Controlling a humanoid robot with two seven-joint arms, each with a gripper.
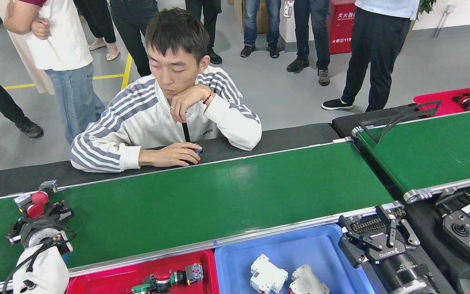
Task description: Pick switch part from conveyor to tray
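Note:
Two switch parts with red buttons lie at the far left of the conveyor (218,196), close to its far rail. One switch part (39,198) sits just beyond the other (35,211). My left gripper (37,215) is seen from behind, right at the nearer part, which sits between its finger ends. Whether the fingers press on it is hidden. My right gripper (367,223) rests past the belt's near right corner, open and holding nothing. The red tray (96,281) below the near rail holds several switch parts (169,277).
A blue tray (300,249) with white breakers (267,275) sits beside the red one. A person leans on the far ledge, a hand (169,155) at the belt's far rail. A second green belt (435,151) and a controller (467,228) lie at the right.

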